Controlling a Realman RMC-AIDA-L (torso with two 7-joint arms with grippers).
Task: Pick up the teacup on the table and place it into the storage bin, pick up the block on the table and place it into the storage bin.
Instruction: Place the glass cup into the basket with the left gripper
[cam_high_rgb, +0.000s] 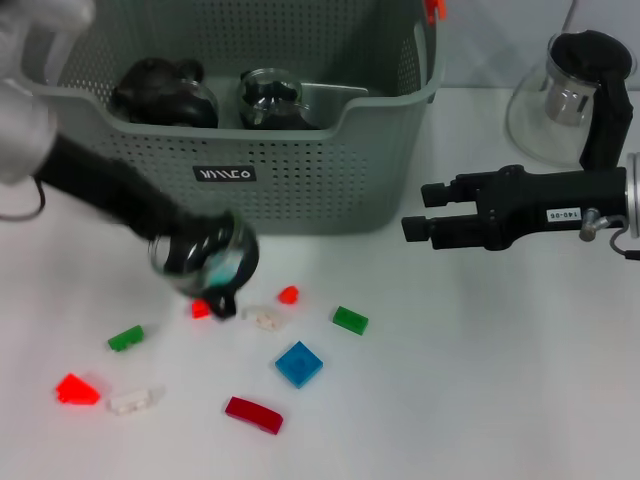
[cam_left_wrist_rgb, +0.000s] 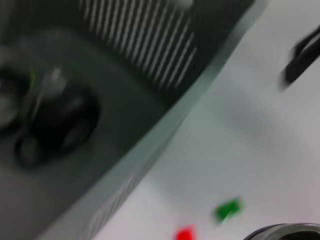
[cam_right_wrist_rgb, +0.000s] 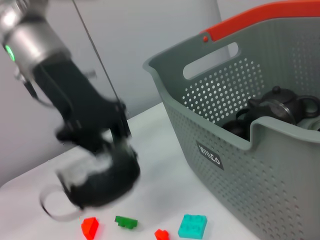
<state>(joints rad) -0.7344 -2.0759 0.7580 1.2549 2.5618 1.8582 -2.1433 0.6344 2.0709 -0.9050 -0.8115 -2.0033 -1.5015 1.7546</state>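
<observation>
The left gripper (cam_high_rgb: 215, 270) grasps a glass teacup (cam_high_rgb: 200, 258) just near of the storage bin (cam_high_rgb: 300, 170); the right gripper (cam_high_rgb: 425, 212), jaws parted, hovers right.

White table (cam_high_rgb: 480, 400) w/ plain grey wall (cam_right_wrist_rgb: 150, 45) behind (evenly lit).

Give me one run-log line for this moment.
left claw: shut on teacup, lifted before storage bin | right claw: open, hovering beside bin | blocks on table
</observation>
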